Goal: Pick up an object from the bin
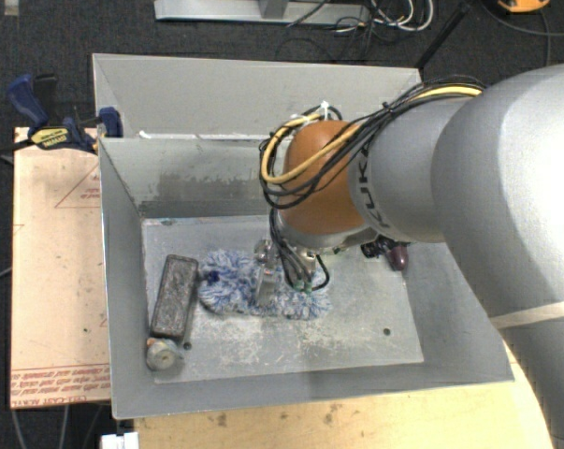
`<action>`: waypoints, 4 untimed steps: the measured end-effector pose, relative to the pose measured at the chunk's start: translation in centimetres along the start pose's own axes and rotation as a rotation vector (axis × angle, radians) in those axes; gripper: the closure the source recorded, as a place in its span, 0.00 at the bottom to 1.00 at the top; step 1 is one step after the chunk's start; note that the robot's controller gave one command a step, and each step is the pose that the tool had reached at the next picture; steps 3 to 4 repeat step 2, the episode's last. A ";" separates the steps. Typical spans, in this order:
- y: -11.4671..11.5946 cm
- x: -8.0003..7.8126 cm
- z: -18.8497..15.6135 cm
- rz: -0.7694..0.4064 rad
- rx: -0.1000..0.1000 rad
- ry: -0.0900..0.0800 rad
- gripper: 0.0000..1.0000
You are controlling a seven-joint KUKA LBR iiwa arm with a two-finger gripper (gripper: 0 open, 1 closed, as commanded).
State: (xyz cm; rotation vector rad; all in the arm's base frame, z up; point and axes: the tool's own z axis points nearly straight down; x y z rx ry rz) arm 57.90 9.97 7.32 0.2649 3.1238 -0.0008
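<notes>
Blue-white rag [222,284] | long axis left-right (crumpled) | gripper [265,284] at its middle

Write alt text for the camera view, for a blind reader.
The arm's gripper hangs low over a fluffy blue and white cloth in the middle of the grey bin. A dark grey block lies left of the cloth, a small round piece at its near end.

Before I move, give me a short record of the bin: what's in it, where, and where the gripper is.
gripper: low over the rag
rag: fluffy, blue and white, middle of the bin floor
block: grey, oblong, flat, left of the rag
round piece: small, at the block's near end
purple thing: right side, by the arm
</notes>
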 end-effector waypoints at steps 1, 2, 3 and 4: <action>0.0 0.0 0.0 0.001 0.000 0.000 1.00; 0.7 -1.6 -18.4 -0.041 -0.004 -0.004 1.00; 0.7 -1.6 -18.4 -0.041 -0.004 -0.004 1.00; 0.7 -1.6 -18.4 -0.041 -0.004 -0.004 1.00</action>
